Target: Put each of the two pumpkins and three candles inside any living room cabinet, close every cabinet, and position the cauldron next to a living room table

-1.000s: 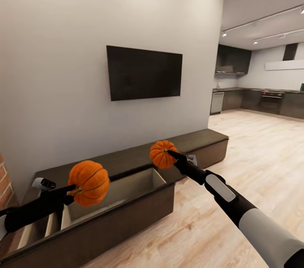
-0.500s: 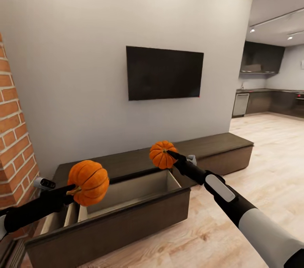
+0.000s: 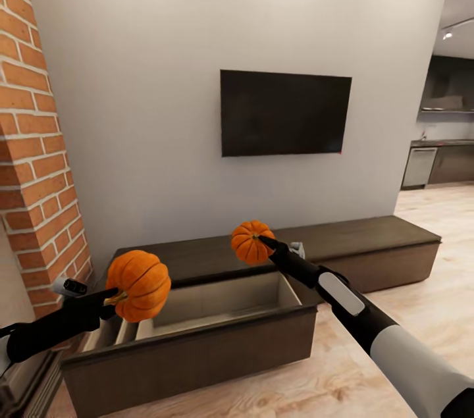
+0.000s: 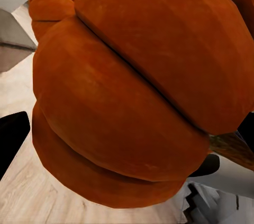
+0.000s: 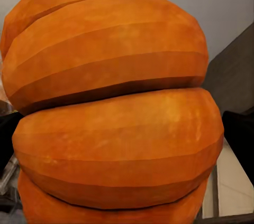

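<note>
Clamped the left tool (image 3: 117,296) on the left pumpkin (image 3: 139,285), gripping near the stem side, with dark finger edges showing either side of the orange ribs (image 4: 132,92) in the left wrist view. Clamped the right tool (image 3: 263,241) likewise on the right pumpkin (image 3: 250,241), close up as stacked orange lobes (image 5: 116,108) in the right wrist view. Held both pumpkins in the air, touching nothing else: the left one seemingly above the left end of the open drawer (image 3: 197,345), the right one near that drawer's back right corner, though hard to say from the head view whether truly over the opening or short of it. Found the drawer pulled out of the long, low cabinet (image 3: 368,240), pale inside and apparently bare as far as visible. Judged the task as early: neither pumpkin yet inside, with lowering and releasing both into the drawer as the likely step in hand, then fetching three candles, shutting the drawer and placing the cauldron beside a table. Beyond the cabinet, noted a dark wall screen (image 3: 284,112), a brick pillar (image 3: 33,141) at the cabinet's left end, and wooden flooring (image 3: 421,313) running towards a kitchen. Read no brand, label or writing anywhere.
</note>
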Robot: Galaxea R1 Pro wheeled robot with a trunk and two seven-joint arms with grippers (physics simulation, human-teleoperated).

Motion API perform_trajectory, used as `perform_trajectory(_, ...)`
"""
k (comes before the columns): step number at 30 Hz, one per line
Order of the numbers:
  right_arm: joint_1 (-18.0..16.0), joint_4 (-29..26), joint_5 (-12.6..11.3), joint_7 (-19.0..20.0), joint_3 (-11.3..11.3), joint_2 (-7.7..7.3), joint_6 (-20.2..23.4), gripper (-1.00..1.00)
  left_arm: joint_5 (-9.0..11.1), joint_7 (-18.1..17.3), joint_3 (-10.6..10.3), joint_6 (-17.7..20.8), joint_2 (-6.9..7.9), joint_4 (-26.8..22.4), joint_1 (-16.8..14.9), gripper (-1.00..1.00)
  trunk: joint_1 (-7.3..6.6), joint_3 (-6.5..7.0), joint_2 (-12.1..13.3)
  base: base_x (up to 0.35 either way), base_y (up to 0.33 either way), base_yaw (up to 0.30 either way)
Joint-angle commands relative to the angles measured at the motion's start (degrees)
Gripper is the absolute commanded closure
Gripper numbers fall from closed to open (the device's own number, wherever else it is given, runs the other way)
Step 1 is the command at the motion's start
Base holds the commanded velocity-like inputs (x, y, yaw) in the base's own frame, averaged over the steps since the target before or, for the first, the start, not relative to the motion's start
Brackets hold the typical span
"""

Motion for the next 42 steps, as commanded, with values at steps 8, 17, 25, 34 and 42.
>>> perform_trajectory(8, -0.05, -0.06, -0.51, -2.22, 0.21, 0.03, 0.06, 1.0, 0.14, 0.09, -0.02, 0.34, -0.01, -0.01, -0.06, 1.0, 0.01, -0.23, -0.03, 0.224, -0.247, 0.285)
perform_trajectory(17, -0.05, -0.29, 4.37, -2.26, 0.24, 0.03, 0.11, 1.0, 0.83, 7.09, 0.06, 0.34, -0.1, 0.24, -0.88, 1.0, 0.01, -0.27, -0.03, 0.052, -0.057, 0.053)
perform_trajectory(25, -0.06, -0.41, 8.64, -3.09, 0.11, -0.36, 0.62, 1.0, 8.39, 31.92, 0.03, 0.31, -1.96, 0.86, -9.38, 1.0, 0.01, -0.27, -0.03, 0.0, 0.0, 0.0)
perform_trajectory(34, -0.13, -0.63, 20.0, -17.22, 0.05, 1.08, 0.98, 1.0, 6.0, 61.42, -1.39, -7.32, -8.4, 1.67, -13.84, 1.0, 0.01, -0.27, -0.03, 0.0, 0.0, 0.0)
perform_trajectory(42, -0.21, -0.59, 28.44, -28.92, 0.16, 10.62, 1.03, 1.0, -1.46, 68.89, -2.09, -8.17, -14.59, 1.35, -13.97, 1.0, 0.01, -0.27, -0.03, 0.0, 0.0, 0.0)
